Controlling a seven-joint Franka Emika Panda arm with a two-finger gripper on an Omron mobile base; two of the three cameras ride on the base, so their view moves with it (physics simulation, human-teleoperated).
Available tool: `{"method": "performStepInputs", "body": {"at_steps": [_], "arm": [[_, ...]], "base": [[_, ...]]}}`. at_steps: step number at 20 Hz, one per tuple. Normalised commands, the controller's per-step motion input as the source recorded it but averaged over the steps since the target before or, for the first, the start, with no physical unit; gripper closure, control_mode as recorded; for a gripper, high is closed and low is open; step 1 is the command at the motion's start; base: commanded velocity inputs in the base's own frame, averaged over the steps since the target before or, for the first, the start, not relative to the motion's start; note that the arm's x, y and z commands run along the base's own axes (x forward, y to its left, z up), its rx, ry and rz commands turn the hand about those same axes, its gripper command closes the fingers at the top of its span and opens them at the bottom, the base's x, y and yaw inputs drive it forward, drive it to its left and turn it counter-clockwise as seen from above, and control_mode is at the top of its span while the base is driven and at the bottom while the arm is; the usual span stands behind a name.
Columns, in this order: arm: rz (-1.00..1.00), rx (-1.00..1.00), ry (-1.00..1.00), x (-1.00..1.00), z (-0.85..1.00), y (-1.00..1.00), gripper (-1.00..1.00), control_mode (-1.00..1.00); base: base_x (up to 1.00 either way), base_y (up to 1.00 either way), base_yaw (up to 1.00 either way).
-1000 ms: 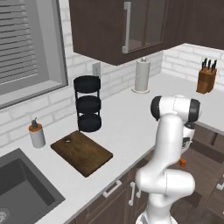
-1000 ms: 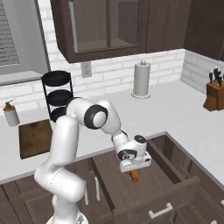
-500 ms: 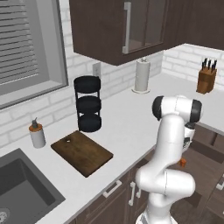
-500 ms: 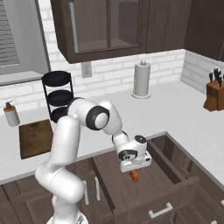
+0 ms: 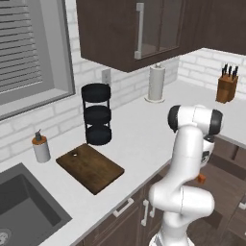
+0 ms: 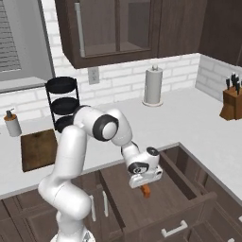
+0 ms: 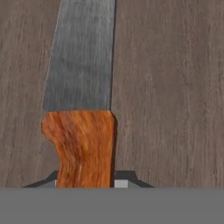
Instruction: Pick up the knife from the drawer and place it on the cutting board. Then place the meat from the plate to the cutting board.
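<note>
1. White counter (image 5: 144, 134) runs along the brick wall; the open drawer (image 6: 189, 177) sticks out toward the robot at the near right, dark wood floor inside.
2. Cutting board (image 5: 90, 167) lies flat on the counter, left, beside the sink (image 5: 24, 211) and well apart from the drawer. Nothing on it.
3. Three-tier black rack (image 5: 97, 114) just behind the board, soap dispenser (image 5: 41, 147) to its left, paper towel roll (image 6: 153, 85) further right, knife block (image 6: 232, 100) at far right.
4. Gripper (image 6: 145, 185) is down inside the drawer, on the orange handle of the knife (image 7: 81, 105).
5. The knife is low in the drawer. In the hand view the handle is at the bottom between the finger tips and the grey blade runs away from the hand over the drawer floor.
6. How wide the fingers stand and whether they actually pinch the handle cannot be told; the tips are mostly cut off in the hand view and hidden under the hand in the right base view.
7. Handling judgement: knife is light, stiff, thin; blade is smooth and slippery, so the handle is the spot to grip, across its narrow width.
8. Blade tip is cropped. Whether the knife rests on the floor or is raised is unclear.
</note>
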Motion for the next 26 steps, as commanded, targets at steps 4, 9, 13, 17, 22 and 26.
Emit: {"method": "performStepInputs", "body": {"at_steps": [4,9,13,17,22,26], "arm": [[0.12,0.00,-0.01,-0.44,0.01,-0.04,1.00,-1.00],[0.08,0.00,-0.03,-0.33,0.27,-0.31,1.00,-1.00],[0.05,0.00,0.00,-0.10,0.60,-0.49,1.00,-1.00],[0.00,0.02,0.00,0.00,0.76,-0.53,1.00,-1.00],[0.00,0.13,0.00,-0.03,0.85,-0.22,1.00,-1.00],[0.00,0.12,-0.02,-0.10,0.91,0.09,1.00,-1.00]], "base": [[0.00,0.00,0.00],[0.00,0.00,0.00],[0.00,0.00,0.00],[0.00,0.00,0.00],[0.00,0.00,0.00],[0.00,0.00,0.00]]}}
